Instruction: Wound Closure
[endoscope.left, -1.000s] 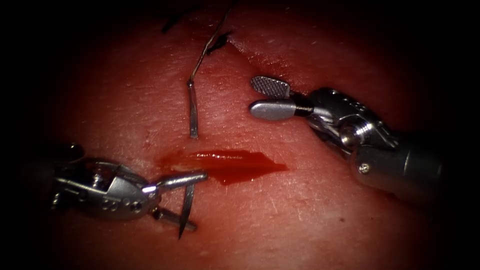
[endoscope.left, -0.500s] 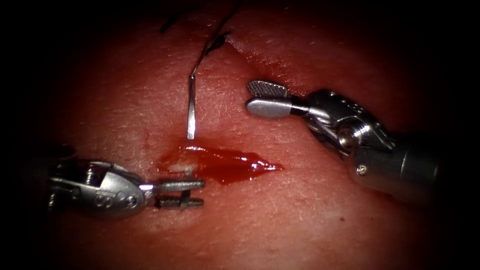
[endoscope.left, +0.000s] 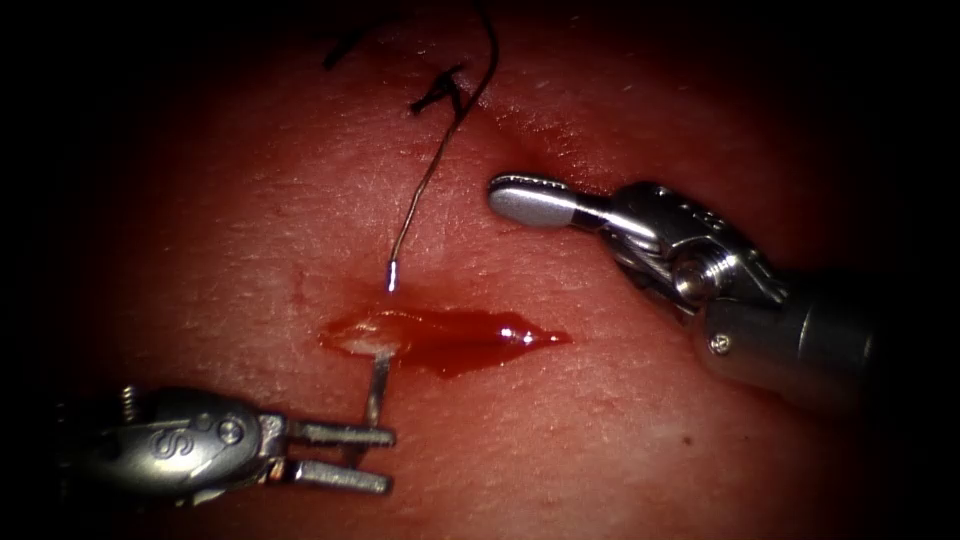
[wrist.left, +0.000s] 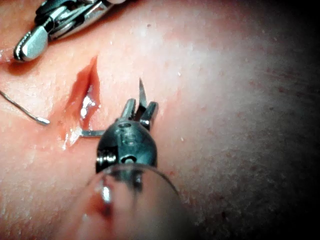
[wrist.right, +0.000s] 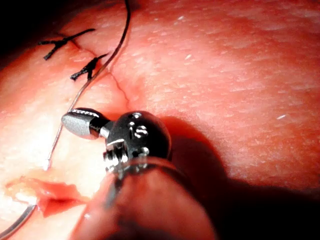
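Needle (wrist.left: 142, 95) in left hand (wrist.left: 138, 111)

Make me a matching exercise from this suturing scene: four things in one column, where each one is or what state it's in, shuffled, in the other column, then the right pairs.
1. curved steel needle
2. right arm's silver tool
3. thin dark thread
4. short black cut ends of thread

A. jaws shut, holding nothing, above the cut
B. held near its tip by the left arm's tool, tail just above the red cut
C. beyond the cut, at the top of the endoscope view
D. runs down to the tissue just above the cut's left end

Pairs: 1-B, 2-A, 3-D, 4-C
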